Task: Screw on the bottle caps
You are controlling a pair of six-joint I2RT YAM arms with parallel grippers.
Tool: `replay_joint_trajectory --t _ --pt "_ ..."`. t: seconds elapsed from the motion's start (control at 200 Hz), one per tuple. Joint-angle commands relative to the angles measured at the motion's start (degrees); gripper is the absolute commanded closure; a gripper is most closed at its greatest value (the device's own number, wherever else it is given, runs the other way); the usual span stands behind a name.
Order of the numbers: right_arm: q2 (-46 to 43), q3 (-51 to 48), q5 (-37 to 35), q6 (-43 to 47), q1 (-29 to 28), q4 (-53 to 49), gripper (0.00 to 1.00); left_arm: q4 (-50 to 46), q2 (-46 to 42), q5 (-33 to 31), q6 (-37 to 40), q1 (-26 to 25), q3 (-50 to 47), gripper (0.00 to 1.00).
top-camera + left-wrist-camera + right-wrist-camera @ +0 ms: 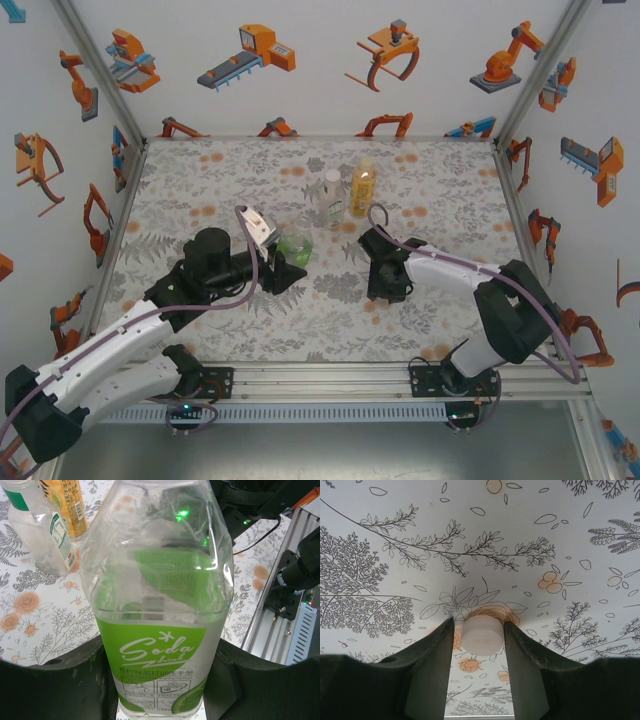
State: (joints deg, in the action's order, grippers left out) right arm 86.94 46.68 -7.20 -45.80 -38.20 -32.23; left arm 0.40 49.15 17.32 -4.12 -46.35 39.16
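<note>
Clamped green bottle (pixel 160 580) upright, neck up, in left gripper (pixel 160 647). Straddled pale cap (pixel 481 636), flat on table (pixel 395 530), with right gripper (pixel 479 622); could not tell whether pinched.

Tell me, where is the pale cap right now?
In the right wrist view, the cap lies on the table between the fingers of the right gripper; from above, that gripper sits right of centre, right of the green bottle.

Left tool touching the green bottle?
Touching. Left wrist view shows both fingers of the left tool pressed against the sides of the green bottle.
</note>
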Motion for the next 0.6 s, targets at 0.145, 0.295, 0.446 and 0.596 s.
replay_joint_trajectory --t 0.145,0.295,0.446,0.596 --pt "-0.8 0.5 -2.3 -0.2 -1.0 -4.4 0.56 0.8 -0.1 0.3 -1.4 0.4 -0.2 1.0" --pt "-1.1 0.9 -2.7 -0.2 -1.2 -4.7 0.57 1.1 0.2 0.3 -1.5 0.4 -0.1 1.0" --pt "-0.8 1.2 -2.7 -0.4 -1.3 -5.1 0.57 1.0 0.1 0.3 -1.5 0.5 -0.2 1.0" --pt "-1.1 1.0 -2.7 -0.4 -1.3 -4.9 0.58 0.8 0.0 0.0 -1.7 0.4 -0.4 1.0"
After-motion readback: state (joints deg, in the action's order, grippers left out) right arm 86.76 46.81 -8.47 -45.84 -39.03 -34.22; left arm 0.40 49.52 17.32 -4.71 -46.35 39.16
